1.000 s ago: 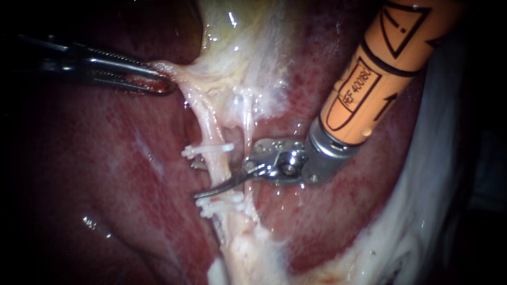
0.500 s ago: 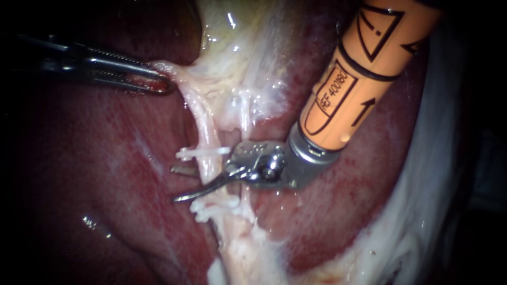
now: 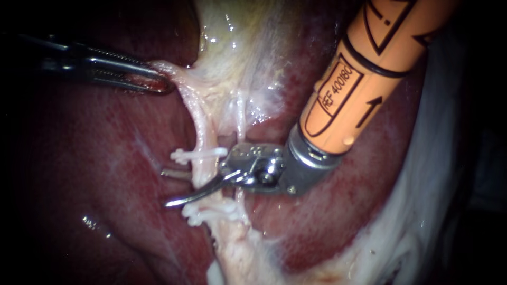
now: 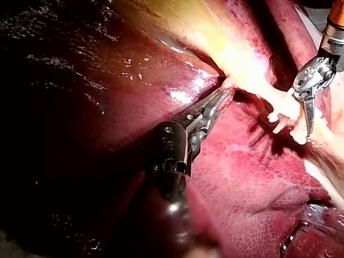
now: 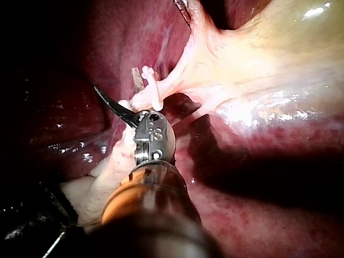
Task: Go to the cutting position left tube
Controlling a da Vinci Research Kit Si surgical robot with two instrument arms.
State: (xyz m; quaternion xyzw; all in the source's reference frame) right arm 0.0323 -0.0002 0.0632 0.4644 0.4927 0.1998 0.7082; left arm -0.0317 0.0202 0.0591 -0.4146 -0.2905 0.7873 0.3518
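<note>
Your orange-shafted right instrument (image 3: 165, 188) held thin metal jaws apart astride the pale pink left tube (image 3: 203, 132), between its two white plastic clips (image 3: 198, 154); your dark left instrument (image 3: 161, 82) clamped pale membrane (image 3: 177, 74) above it.

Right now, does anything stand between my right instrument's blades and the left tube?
Nothing visible does. The right instrument has its blades open around the left tube, one in front, one behind, between the upper clip and the lower clip.
</note>
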